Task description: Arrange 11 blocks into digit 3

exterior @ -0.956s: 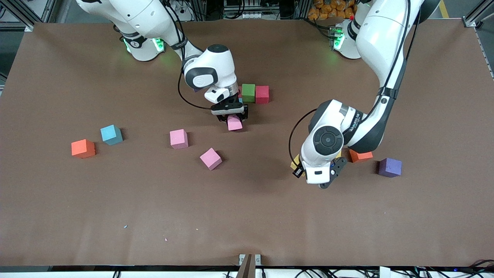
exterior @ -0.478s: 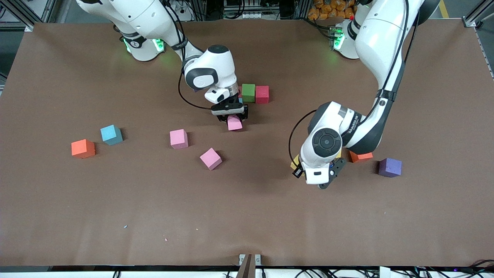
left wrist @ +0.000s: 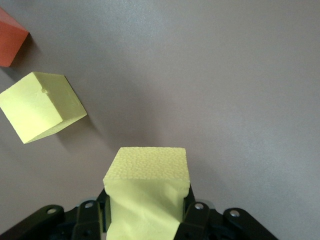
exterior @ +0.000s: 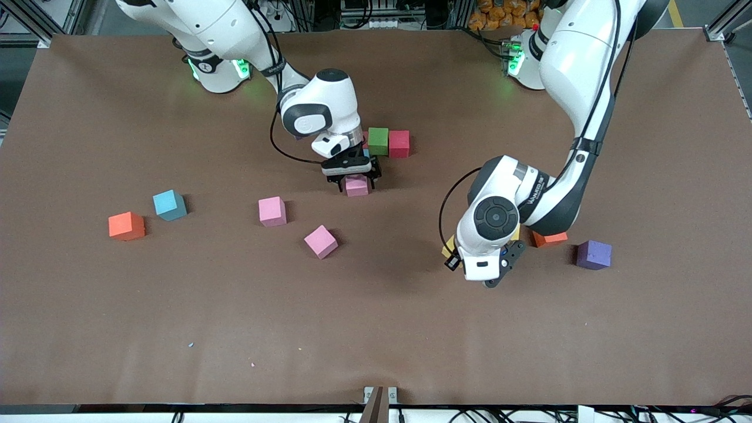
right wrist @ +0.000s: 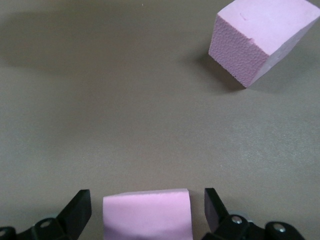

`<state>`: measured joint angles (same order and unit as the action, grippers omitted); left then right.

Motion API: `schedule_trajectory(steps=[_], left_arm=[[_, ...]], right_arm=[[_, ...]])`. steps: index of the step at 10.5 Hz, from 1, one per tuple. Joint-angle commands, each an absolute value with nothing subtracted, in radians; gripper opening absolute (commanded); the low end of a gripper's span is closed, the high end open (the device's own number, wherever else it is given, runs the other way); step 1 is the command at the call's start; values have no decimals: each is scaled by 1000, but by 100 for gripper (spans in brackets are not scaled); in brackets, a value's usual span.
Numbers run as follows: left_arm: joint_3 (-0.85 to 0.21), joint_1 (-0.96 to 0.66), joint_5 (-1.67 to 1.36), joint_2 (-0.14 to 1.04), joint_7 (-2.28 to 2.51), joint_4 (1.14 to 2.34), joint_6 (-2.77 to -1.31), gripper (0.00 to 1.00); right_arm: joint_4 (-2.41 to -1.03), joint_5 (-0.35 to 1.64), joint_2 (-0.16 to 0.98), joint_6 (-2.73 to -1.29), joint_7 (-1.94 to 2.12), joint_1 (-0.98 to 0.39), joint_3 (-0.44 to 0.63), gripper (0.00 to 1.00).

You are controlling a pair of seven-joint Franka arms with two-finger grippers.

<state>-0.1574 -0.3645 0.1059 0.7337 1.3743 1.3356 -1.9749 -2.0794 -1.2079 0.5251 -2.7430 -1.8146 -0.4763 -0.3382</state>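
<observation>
My right gripper (exterior: 355, 178) stands open, its fingers (right wrist: 216, 206) apart on either side of a pink block (exterior: 356, 185) that rests on the table. That block lies just nearer the front camera than a green block (exterior: 378, 141), a red block (exterior: 399, 143) and a mostly hidden light blue one (exterior: 366, 153). My left gripper (left wrist: 146, 212) is shut on a yellow block (left wrist: 147, 172), squeezing it well above the table; it peeks out beside the hand (exterior: 449, 247). A second yellow block (left wrist: 40, 105) lies close by, next to an orange block (exterior: 549, 238).
Loose on the table are two pink blocks (exterior: 272, 211) (exterior: 321, 241), a light blue block (exterior: 170, 204) and an orange one (exterior: 126, 225) toward the right arm's end. A purple block (exterior: 593, 254) sits toward the left arm's end.
My right gripper has opened and let go of the pink block, which was tilted and now sits flat on the table. My left hand has stayed still with the yellow block.
</observation>
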Motion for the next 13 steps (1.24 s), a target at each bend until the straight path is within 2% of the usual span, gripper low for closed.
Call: schedule_trajectory(steps=[1,5,8,11,13], left_arm=[[-155,-370,126,733,1368,1335,-1980,0],[-155,-367,108,726,1393,1335,-1979,0],[-167,-380,103,718,1588,1342,-1979,0],[-228,-380,87,692,1741,1402,-1985,0],[-293,-371,86,686,1903,1480,-2044,0]], right_arm=[[-2079,-1239,509,-2769,-1844,-474,-327,100],[-2086,-1238,468,-2827,-1796,-425,-328,100],[-2089,-1230,439,-2829,-1731,-400,-328,100],[-2089,-1226,420,-2835,-1695,-359,-330,100],[-2088,-1223,422,-2832,-1697,-359,-330,100]])
